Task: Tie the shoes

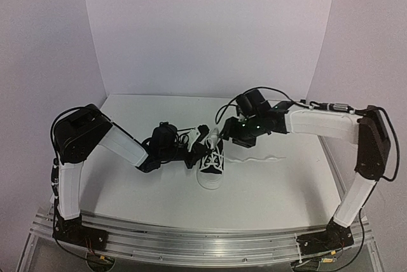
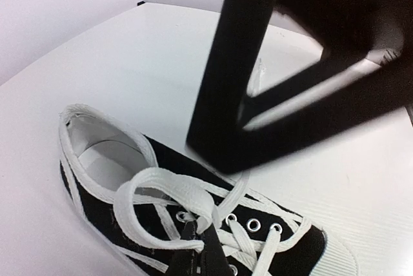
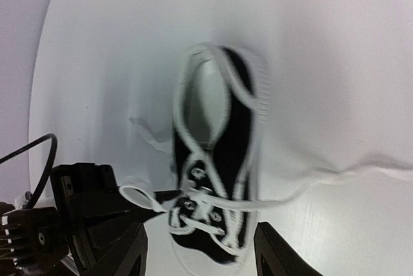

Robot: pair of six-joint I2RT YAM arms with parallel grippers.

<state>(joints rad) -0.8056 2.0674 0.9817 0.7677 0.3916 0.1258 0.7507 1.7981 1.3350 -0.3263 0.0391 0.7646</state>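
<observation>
The shoe (image 1: 211,165) is a small black sneaker with white toe cap, lying mid-table with its toe toward the arms. My left gripper (image 1: 194,149) reaches in from the left, and its tips (image 2: 201,227) are shut on a white lace loop (image 2: 158,184) over the eyelets. Just above the shoe's heel end hovers my right gripper (image 1: 224,136); its fingers (image 3: 122,253) stand wide apart, with nothing between them. A loose lace end (image 3: 335,176) trails off to the right across the table.
White walls close the table's back and sides. The right gripper's black body (image 2: 290,82) hangs close above the shoe in the left wrist view. Another lace end (image 3: 145,131) lies on the table beside the shoe's opening.
</observation>
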